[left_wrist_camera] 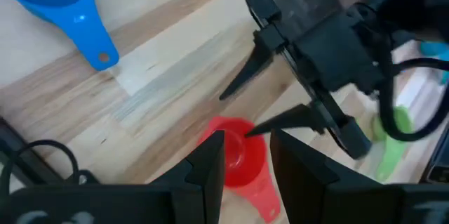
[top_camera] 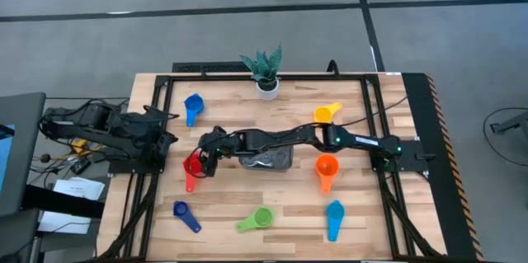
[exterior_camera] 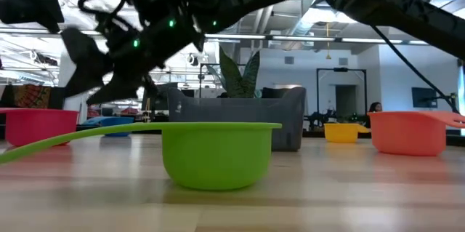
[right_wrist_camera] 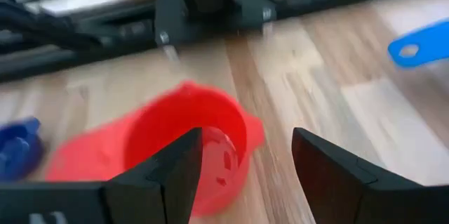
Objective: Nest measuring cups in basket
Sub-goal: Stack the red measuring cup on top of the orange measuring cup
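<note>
One red measuring cup, light rigid plastic, sits under the right hand, fingers apart; grip its rim wall. Left hand: open, idle.

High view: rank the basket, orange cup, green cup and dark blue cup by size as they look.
1. Basket, partly under the right arm.
2. Orange cup.
3. Green cup, bowl looks slightly smaller than the orange one.
4. Dark blue cup, smallest bowl.

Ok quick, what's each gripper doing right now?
Left gripper: jaws open, empty, parked at the table's left edge.
Right gripper: jaws open around the red cup, not closed on it yet.
</note>
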